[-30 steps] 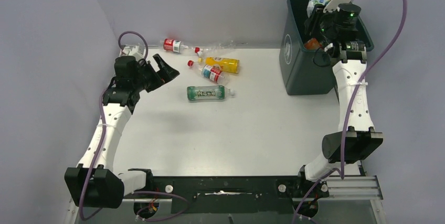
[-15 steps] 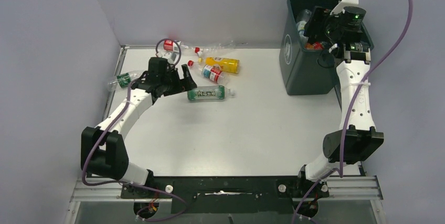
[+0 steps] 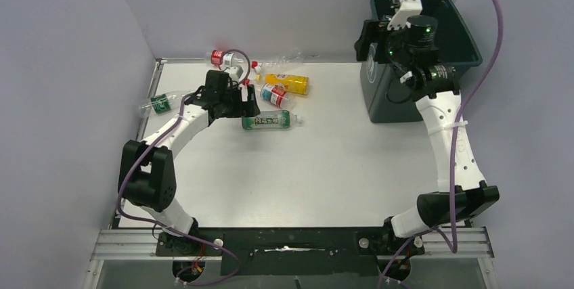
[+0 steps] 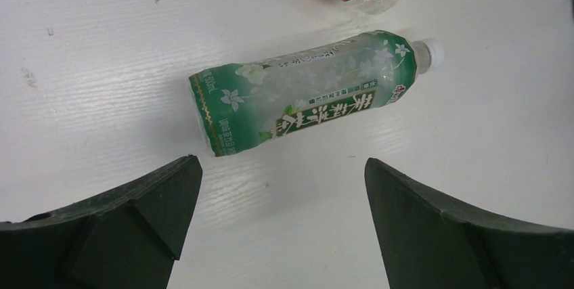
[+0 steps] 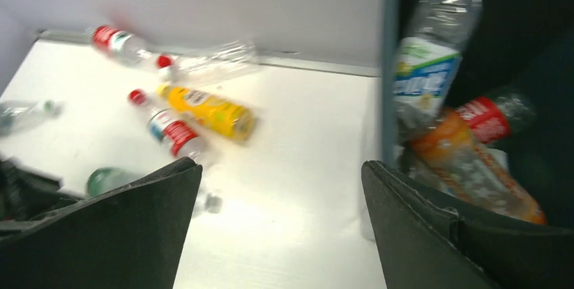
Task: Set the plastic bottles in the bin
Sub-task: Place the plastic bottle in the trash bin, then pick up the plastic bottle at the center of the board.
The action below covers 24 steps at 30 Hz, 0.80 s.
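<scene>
just 11 o'clock of the table's centre, a green-labelled bottle (image 3: 267, 120) lay on its side, touching nothing, with its white cap toward 3 o'clock in the overhead view. a red-labelled bottle (image 3: 273, 93) and a yellow bottle (image 3: 288, 83) lay near it at 12 o'clock. a clear bottle (image 3: 288, 63) lay by the back wall, and a green-banded bottle (image 3: 158, 103) rested well apart at 9 o'clock. the bin (image 3: 389, 96) stood in the 2 o'clock corner and held at least three bottles, a blue-and-white bottle (image 5: 425, 72) among them. that wrist view was blurred, so there may have been more.

the left gripper (image 4: 279, 174) hovered just 10 o'clock of the green-labelled bottle, its fingers wide apart with nothing between them. in its own camera the bottle lay at 12 o'clock, its length running nearly along the line from one finger to the other. to do the pick well, i judged, the wrist should turn until the fingers faced across the narrow body. it should then come down over the labelled middle and squeeze gently, since thin empty plastic would likely buckle or squirt out. the far finger would need to keep clear of the red-labelled bottle.

the right gripper (image 5: 281, 167) hung at the bin's 9 o'clock rim, fingers spread and empty.
</scene>
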### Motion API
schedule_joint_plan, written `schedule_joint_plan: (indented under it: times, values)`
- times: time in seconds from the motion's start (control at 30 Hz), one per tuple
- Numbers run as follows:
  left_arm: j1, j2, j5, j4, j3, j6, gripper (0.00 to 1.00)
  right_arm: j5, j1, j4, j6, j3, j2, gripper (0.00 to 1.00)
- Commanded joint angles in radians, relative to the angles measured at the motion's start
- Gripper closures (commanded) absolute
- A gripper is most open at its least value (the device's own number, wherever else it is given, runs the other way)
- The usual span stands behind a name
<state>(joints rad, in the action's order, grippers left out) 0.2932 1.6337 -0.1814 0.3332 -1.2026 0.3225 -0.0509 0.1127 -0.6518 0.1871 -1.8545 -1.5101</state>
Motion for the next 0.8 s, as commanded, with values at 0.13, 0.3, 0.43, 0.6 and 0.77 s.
schedule_joint_plan:
  times: [0.13, 0.3, 0.43, 0.6, 0.77]
  values:
    - [0.016, 0.101, 0.024, -0.087, -0.117, -0.099, 0.07, 0.043, 0.252, 0.039, 0.000, 0.170, 0.123, 0.07]
    - [0.044, 0.203, 0.021, -0.069, -0.191, -0.155, 0.07, 0.034, 0.361, 0.079, 0.029, 0.332, 0.151, 0.07]
    - [0.065, 0.247, -0.016, -0.040, -0.210, -0.195, 0.08, 0.010, 0.382, 0.110, 0.055, 0.432, 0.196, 0.06]
    - [0.113, 0.252, 0.000, -0.015, -0.195, -0.205, 0.08, -0.022, 0.385, 0.130, 0.076, 0.517, 0.237, 0.06]
    - [0.177, 0.259, 0.092, 0.014, -0.165, -0.200, 0.08, -0.046, 0.388, 0.163, 0.095, 0.606, 0.264, 0.06]
